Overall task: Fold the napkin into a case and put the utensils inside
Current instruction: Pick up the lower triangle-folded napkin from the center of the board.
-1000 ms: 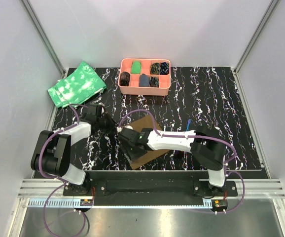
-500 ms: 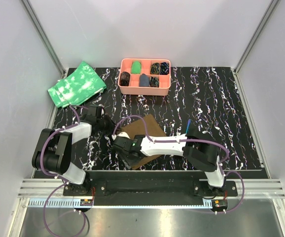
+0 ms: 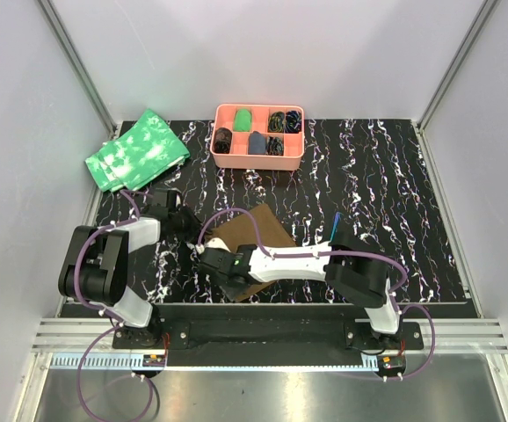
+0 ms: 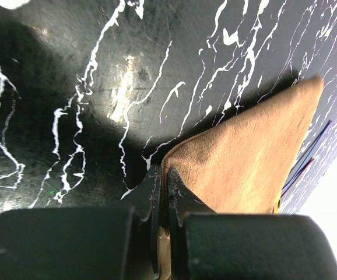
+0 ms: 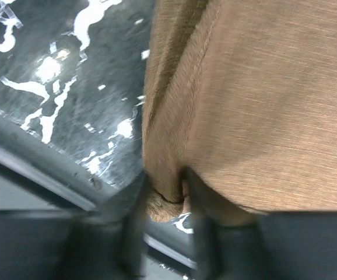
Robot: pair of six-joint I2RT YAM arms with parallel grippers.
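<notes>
The black marbled bench [image 3: 395, 176] carries everything here. The napkin [image 3: 256, 227] sits in the lower centre of the top view, partly under the right arm. It's mostly flat with one edge rucked up, so no case yet. I'd call this an early fold.

The green mottled cloths [image 3: 138, 151] at upper left and the pink compartment tray [image 3: 258, 161] at upper centre are well apart from it. They don't look involved in this step.

The left claw [image 4: 164, 175] is pinched tight on the napkin's left corner, with the cloth vanishing between its fingers. My guess is it's pinning that corner so the sheet doesn't slide.

The right claw [image 5: 165, 186] is about a third open and closing, straddling a bunched bit of hem at the near edge. Cloth fills the gap, but I can't tell if it's actually gripping.

The utensils [image 3: 337, 219] barely show as a slim blue stem beside the right arm, right of the napkin. They're probably parked out of the fold's way.
</notes>
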